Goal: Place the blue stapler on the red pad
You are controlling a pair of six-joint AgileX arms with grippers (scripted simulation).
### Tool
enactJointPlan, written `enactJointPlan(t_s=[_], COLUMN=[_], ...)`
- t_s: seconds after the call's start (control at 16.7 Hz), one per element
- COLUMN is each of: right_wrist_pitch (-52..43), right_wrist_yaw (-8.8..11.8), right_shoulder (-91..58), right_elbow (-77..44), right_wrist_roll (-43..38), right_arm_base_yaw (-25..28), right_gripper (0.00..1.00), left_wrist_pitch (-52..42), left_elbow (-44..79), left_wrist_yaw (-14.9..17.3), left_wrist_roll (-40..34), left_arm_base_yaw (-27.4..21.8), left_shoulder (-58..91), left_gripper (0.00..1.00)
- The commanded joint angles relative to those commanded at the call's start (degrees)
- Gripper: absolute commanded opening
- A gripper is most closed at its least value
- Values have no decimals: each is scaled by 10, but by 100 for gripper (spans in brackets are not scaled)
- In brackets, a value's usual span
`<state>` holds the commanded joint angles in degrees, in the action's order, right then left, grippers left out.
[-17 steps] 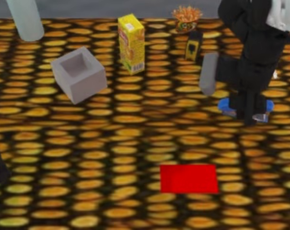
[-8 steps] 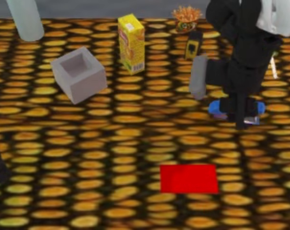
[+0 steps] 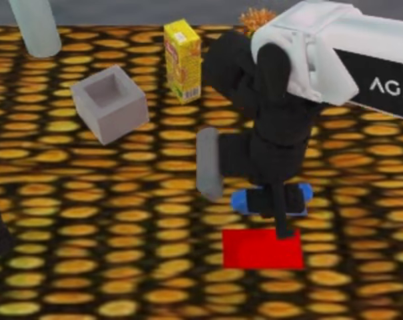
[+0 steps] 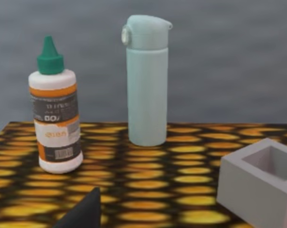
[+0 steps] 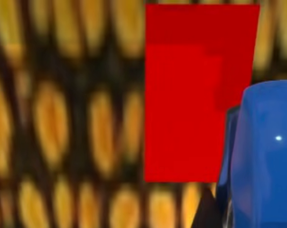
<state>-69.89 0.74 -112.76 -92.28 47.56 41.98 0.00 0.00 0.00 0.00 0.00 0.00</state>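
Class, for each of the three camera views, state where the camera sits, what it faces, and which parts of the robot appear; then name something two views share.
Top view: above the table, looking down; shows the right arm, its right claw holding the blue stapler at the red pad's far edge; left arm parked at the left edge.
Left wrist view: low, facing a glue bottle, a pale flask and a grey box; one dark claw tip shows.
Right wrist view: looking down at pad and stapler.
Shared: top and right wrist both show stapler and pad.
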Motion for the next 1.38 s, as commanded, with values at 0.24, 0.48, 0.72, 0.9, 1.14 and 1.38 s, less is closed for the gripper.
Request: enactJointPlan(t_s=[0.24,0.48,0.72,0.9,1.14,1.38], right_wrist_pitch=[0,41,148,203,210,210], right_wrist_yaw=[0,0,0,0,0,0], right_shoulder=[-2,-12,-40,-56,-59,-59], right_elbow=[-2,31,103,144,150,150], right_wrist_roll=[-2,-5,-4,-3,-3,-3], right_arm_base_yaw=[1,-2,2,4,4,4], right_gripper=[0,0,0,0,0,23], left_wrist_pitch=[0,0,0,0,0,0], left_elbow=[0,0,0,0,0,0], left_wrist_yaw=[0,0,0,0,0,0], left_wrist_roll=[0,0,0,0,0,0], left_arm_base_yaw=[0,0,0,0,0,0], left_shoulder=[0,0,0,0,0,0], left_gripper=[100,100,100,100,100,100])
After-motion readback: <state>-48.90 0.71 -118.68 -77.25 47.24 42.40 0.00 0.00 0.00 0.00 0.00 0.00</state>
